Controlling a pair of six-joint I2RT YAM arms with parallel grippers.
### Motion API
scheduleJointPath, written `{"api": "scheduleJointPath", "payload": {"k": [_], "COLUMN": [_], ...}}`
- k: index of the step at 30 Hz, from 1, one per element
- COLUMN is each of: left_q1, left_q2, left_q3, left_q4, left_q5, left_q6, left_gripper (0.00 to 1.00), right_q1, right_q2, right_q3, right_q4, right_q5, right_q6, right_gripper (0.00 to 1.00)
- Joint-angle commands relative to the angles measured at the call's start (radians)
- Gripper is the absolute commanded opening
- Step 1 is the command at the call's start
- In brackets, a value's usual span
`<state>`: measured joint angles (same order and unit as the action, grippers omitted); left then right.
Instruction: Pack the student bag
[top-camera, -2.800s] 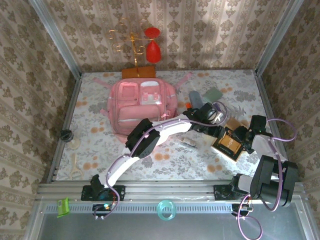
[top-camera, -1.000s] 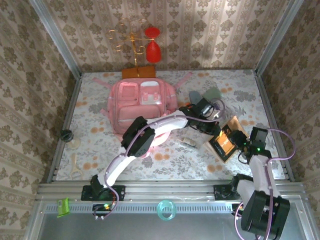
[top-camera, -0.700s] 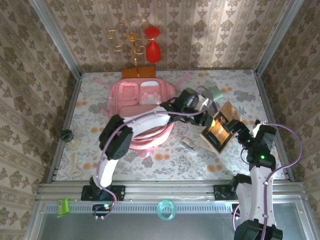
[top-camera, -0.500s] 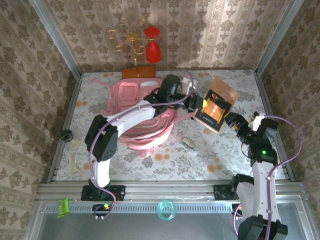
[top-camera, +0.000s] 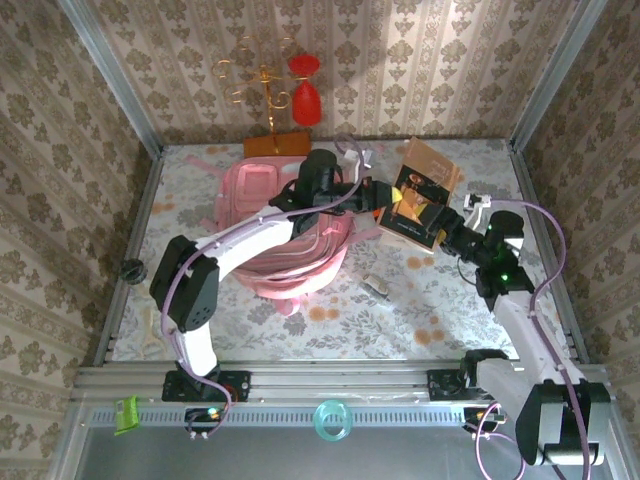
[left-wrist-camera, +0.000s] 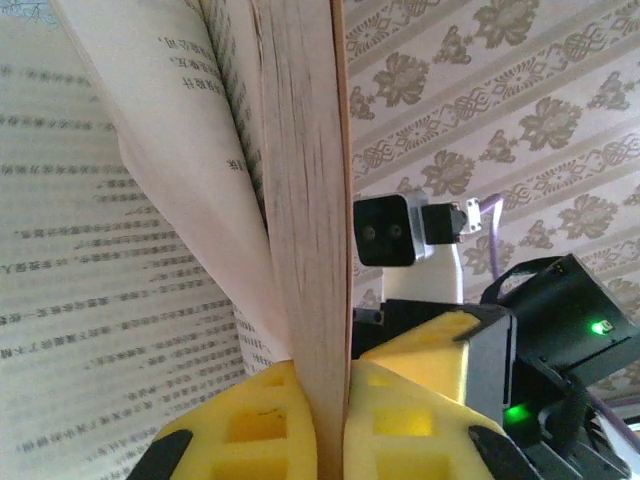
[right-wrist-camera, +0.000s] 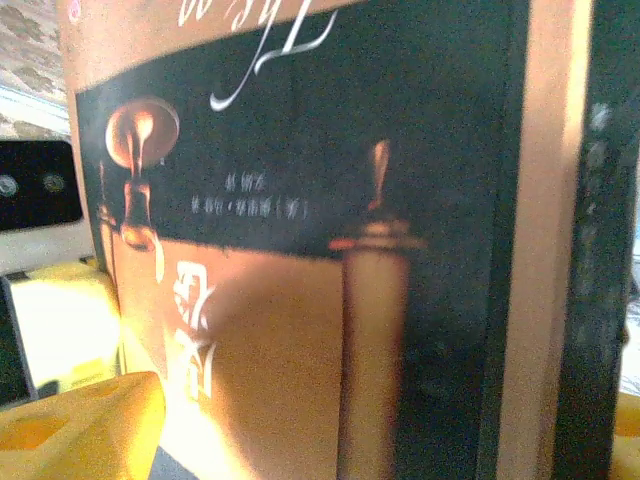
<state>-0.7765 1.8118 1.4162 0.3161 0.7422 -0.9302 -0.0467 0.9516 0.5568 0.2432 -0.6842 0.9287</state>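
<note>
The student bag (top-camera: 262, 215) is a large pink backpack lying flat at the back middle of the table. My left arm reaches across it. My left gripper (top-camera: 378, 208) is shut on a brown and black book (top-camera: 422, 190) and holds it in the air just right of the bag. In the left wrist view the yellow pads (left-wrist-camera: 400, 410) pinch the book (left-wrist-camera: 300, 200) by its edge, and loose pages fan out to the left. My right gripper (top-camera: 448, 232) sits at the book's lower right corner. Its fingers (right-wrist-camera: 80, 420) stand wide apart, with the cover (right-wrist-camera: 330, 250) close in front.
A gold stand with a red goblet (top-camera: 290, 95) sits on a wooden base behind the bag. A small pale item (top-camera: 378, 287) lies on the floral table in front of the book. A black knob (top-camera: 132, 270) is at the left edge. A teal ring (top-camera: 331, 420) rests on the front rail.
The book rose off the table at the right and travelled up and left toward the bag, carried by my left gripper. My right arm followed it with its jaws wide open.
</note>
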Motion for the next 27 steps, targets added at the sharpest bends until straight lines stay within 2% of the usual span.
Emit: {"api": "scheduleJointPath", "payload": {"k": [1, 5, 8, 11, 13, 15, 18, 20, 22, 24, 27], "left_q1": [0.017, 0.034, 0.056, 0.076, 0.094, 0.112, 0.115, 0.106, 0.1, 0.093, 0.062], "left_q2": [-0.059, -0.063, -0.078, -0.094, -0.13, -0.187, -0.298, -0.365, -0.418, -0.453, -0.485], "left_q3": [-0.022, -0.067, -0.116, -0.14, -0.169, -0.214, -0.25, -0.271, -0.299, -0.315, -0.347], "left_q4": [0.147, 0.145, 0.132, 0.064, -0.011, -0.147, -0.437, -0.614, -0.734, -0.843, -0.973], "left_q5": [0.025, -0.002, -0.045, -0.069, -0.093, -0.195, -0.427, -0.605, -0.726, -0.786, -0.788], "left_q6": [-0.066, -0.07, -0.059, 0.003, 0.089, 0.222, 0.504, 0.679, 0.812, 0.927, 1.139], "left_gripper": [0.0, 0.02, 0.15, 0.38, 0.49, 0.56, 0.61, 0.63, 0.68, 0.69, 0.69], "right_q1": [0.024, 0.053, 0.053, 0.053, 0.051, 0.049, 0.048, 0.056, 0.07, 0.083, 0.089], "right_q2": [0.023, 0.027, 0.002, -0.011, -0.005, 0.008, 0.052, 0.09, 0.12, 0.14, 0.165], "right_q3": [0.012, 0.033, 0.038, 0.047, 0.081, 0.12, 0.162, 0.172, 0.172, 0.177, 0.185], "right_q4": [0.217, 0.229, 0.179, 0.123, 0.025, -0.078, -0.18, -0.186, -0.169, -0.167, -0.171], "right_q5": [-0.012, 0.024, 0.08, 0.121, 0.14, 0.147, 0.123, 0.096, 0.079, 0.077, 0.074], "right_q6": [0.056, 0.061, 0.046, 0.026, -0.014, -0.06, -0.107, -0.119, -0.127, -0.148, -0.173], "right_gripper": [0.68, 0.39, 0.2, 0.01, 0.0, 0.0, 0.0, 0.0, 0.0, 0.0, 0.0]}}
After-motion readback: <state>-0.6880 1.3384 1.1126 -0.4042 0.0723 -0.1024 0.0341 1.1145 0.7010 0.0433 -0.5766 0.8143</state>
